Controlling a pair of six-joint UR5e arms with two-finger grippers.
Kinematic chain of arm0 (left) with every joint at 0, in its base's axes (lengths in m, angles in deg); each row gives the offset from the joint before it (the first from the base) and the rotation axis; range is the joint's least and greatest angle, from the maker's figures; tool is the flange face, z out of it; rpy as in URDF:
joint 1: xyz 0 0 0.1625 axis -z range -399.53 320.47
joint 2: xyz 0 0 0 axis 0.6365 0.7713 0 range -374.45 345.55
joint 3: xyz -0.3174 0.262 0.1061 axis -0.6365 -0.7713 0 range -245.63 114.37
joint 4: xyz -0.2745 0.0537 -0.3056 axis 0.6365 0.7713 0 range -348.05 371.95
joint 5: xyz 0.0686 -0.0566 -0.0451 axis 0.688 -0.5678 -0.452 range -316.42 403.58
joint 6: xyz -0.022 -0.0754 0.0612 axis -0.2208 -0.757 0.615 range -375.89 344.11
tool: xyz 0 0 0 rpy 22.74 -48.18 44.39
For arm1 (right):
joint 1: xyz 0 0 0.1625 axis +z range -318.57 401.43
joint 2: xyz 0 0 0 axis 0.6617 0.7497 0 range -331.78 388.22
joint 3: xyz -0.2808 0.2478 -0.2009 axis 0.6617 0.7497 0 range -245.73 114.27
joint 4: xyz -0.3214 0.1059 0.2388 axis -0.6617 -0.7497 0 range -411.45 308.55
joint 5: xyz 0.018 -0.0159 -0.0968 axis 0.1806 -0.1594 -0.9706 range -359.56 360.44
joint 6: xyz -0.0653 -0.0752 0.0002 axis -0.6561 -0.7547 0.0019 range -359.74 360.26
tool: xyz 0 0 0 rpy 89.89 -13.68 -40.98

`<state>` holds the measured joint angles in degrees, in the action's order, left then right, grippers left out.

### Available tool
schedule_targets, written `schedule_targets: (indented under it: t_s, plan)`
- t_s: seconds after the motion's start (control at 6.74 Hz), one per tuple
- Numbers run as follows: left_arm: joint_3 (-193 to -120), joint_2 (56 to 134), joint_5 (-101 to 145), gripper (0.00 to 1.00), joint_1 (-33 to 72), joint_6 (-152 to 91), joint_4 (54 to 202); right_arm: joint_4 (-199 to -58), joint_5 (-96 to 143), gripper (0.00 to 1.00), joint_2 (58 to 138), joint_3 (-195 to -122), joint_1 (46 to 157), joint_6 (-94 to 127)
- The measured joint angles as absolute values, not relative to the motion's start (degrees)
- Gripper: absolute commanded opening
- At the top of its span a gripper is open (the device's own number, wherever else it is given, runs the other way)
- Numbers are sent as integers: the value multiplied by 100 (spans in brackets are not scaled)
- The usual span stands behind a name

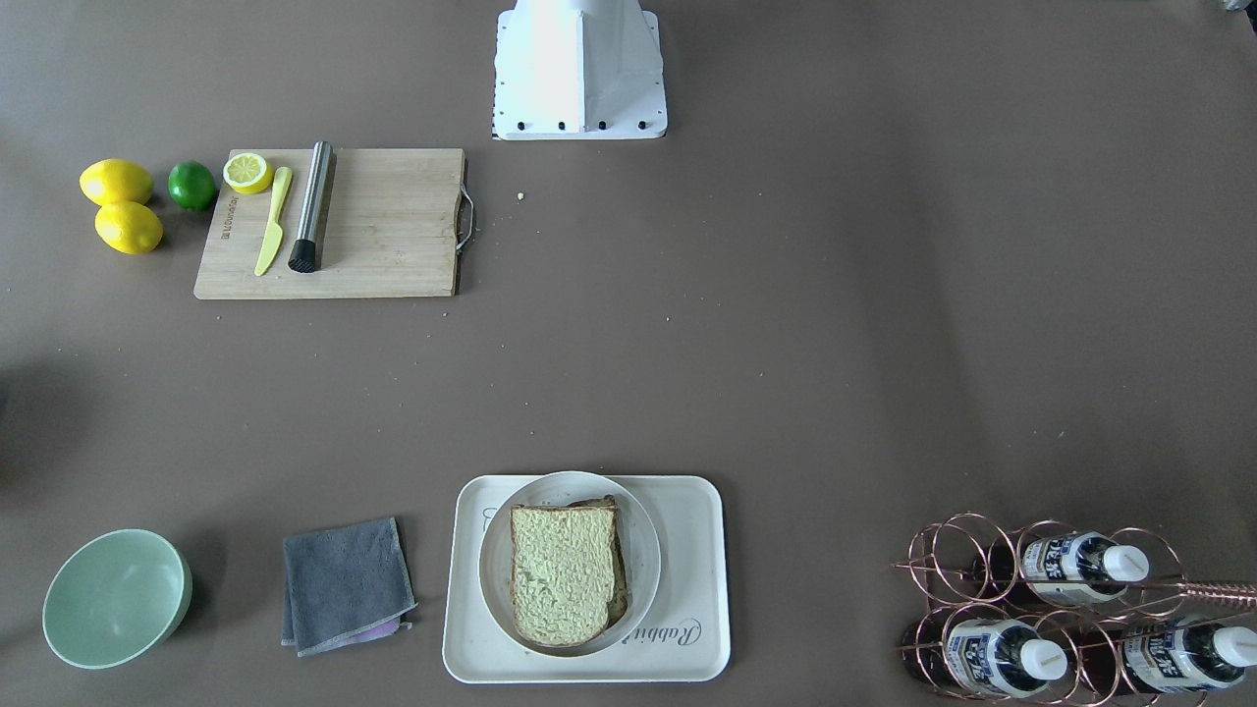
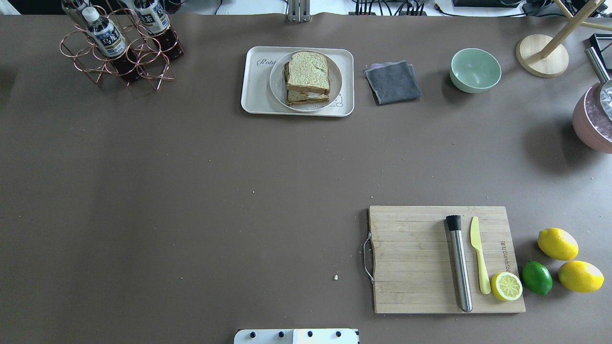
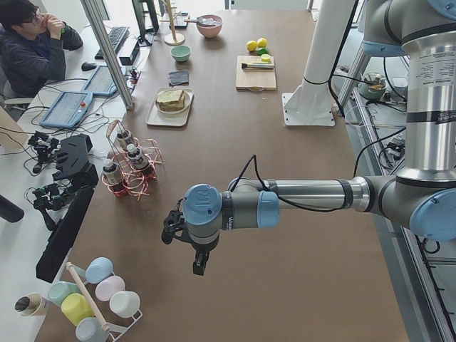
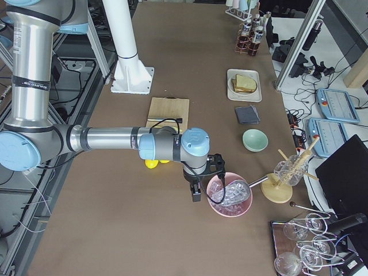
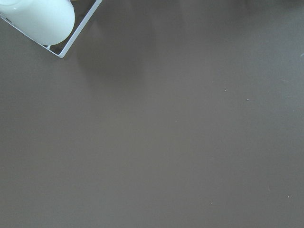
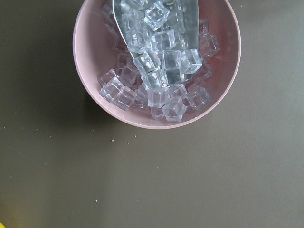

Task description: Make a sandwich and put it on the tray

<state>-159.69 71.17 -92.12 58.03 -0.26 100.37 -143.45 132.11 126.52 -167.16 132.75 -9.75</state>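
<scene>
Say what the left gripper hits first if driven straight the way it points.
The left gripper points straight down, so most likely bare table. The wrist view shows only tabletop below it, with a pale cup off in one corner. Its height above the table is unclear.

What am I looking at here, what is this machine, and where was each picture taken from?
It is a robot with two arms at a brown table. Two pictures look down on the table from opposite sides, two look along it from its ends, two come from cameras on the wrists. A sandwich sits on a round plate on a cream tray. Also there: a cutting board, lemons, a grey cloth, a green bowl. The left tool hangs over bare table; the right tool hangs near a pink bowl of ice. I see nothing held in either.
</scene>
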Motion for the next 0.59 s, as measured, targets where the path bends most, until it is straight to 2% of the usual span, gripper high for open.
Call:
schedule_targets:
  t_s: [0.59]
  plan:
    - [-15954,7081,-9212,98,5791,-25,10037,-14345,13216,100,12656,-16716,13275,-976]
